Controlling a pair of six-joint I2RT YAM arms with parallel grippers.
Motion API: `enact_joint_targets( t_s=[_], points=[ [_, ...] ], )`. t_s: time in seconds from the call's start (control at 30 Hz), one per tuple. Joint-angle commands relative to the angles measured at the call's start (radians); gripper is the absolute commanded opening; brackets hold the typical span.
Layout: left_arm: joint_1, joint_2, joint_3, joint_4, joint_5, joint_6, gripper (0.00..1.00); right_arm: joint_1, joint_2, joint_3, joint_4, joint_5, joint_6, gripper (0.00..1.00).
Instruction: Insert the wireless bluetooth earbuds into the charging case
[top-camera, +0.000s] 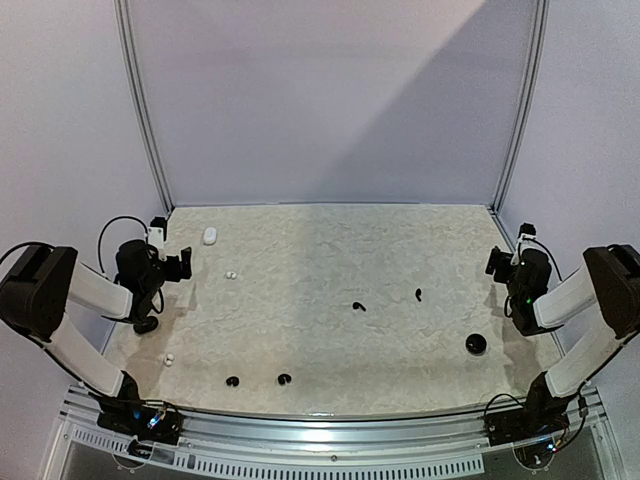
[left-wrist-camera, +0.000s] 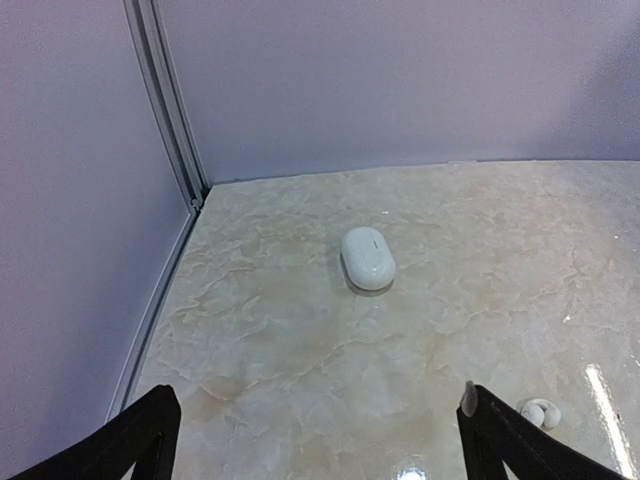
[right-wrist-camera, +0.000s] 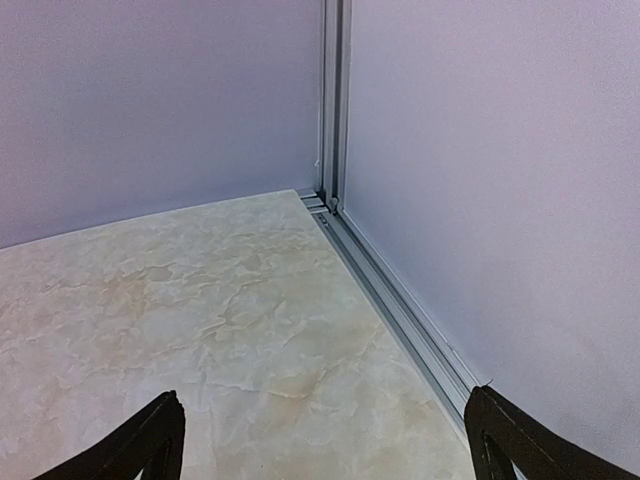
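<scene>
Both arms sit out at the side edges of the marble-look table (top-camera: 330, 250), which looks like a neutral pose with nothing picked yet. The left gripper (left-wrist-camera: 316, 396) has its fingers spread wide and empty, facing the smooth white pill-shaped charging case (left-wrist-camera: 367, 258) (lid looks closed, so it'll need opening). One tiny white bean-like earbud (left-wrist-camera: 540, 412) lies just off its right fingertip. The right gripper (right-wrist-camera: 320, 400) is spread and empty too, pointed at the back corner. The little black curved-stem earbuds (top-camera: 359, 306) lie scattered mid-table, well apart from the round black case (top-camera: 476, 344).
</scene>
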Motion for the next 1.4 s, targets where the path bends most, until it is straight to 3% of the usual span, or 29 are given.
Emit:
enact_joint_targets(
  t_s=[0.0,0.13,0.3,0.4,0.5,0.57,0.63,0.77,0.9,1.07,1.37],
  points=[
    [0.005,0.02,0.012,0.004,-0.007,-0.006,0.99,-0.004,-0.027,0.024,-0.042,0.04,0.035,0.99],
    [0.005,0.024,0.012,0.014,-0.009,-0.004,0.99,0.009,-0.035,0.023,-0.049,0.006,-0.002,0.99],
    [0.007,0.023,0.014,0.013,-0.025,-0.011,0.99,0.037,-0.227,0.235,-0.544,-0.006,0.0,0.99],
    [0.004,0.01,0.028,-0.032,-0.071,-0.021,0.98,0.039,-0.245,0.389,-0.776,-0.081,0.046,0.99],
    [0.003,-0.009,0.11,-0.213,-0.114,-0.041,0.97,0.047,-0.194,0.552,-0.967,-0.109,0.113,0.99],
    [0.006,0.002,0.322,-0.513,-0.175,-0.072,0.98,0.067,-0.147,0.639,-1.075,-0.109,0.155,0.99],
    [0.008,0.05,0.514,-0.77,-0.144,-0.067,0.98,0.1,-0.093,0.718,-1.153,-0.102,0.159,0.99],
    [-0.003,0.179,0.828,-1.098,0.012,-0.067,0.98,0.162,-0.007,0.847,-1.273,-0.082,0.172,0.99],
    [-0.034,0.405,1.179,-1.392,0.059,-0.087,0.99,0.203,0.028,0.894,-1.324,-0.108,0.213,0.99],
    [-0.05,0.672,1.544,-1.551,0.053,-0.134,0.99,0.25,0.035,0.895,-1.34,-0.118,0.221,0.99],
    [-0.064,1.053,2.012,-1.801,-0.024,-0.243,0.92,0.296,0.048,0.918,-1.414,-0.116,0.225,0.99]
  ],
)
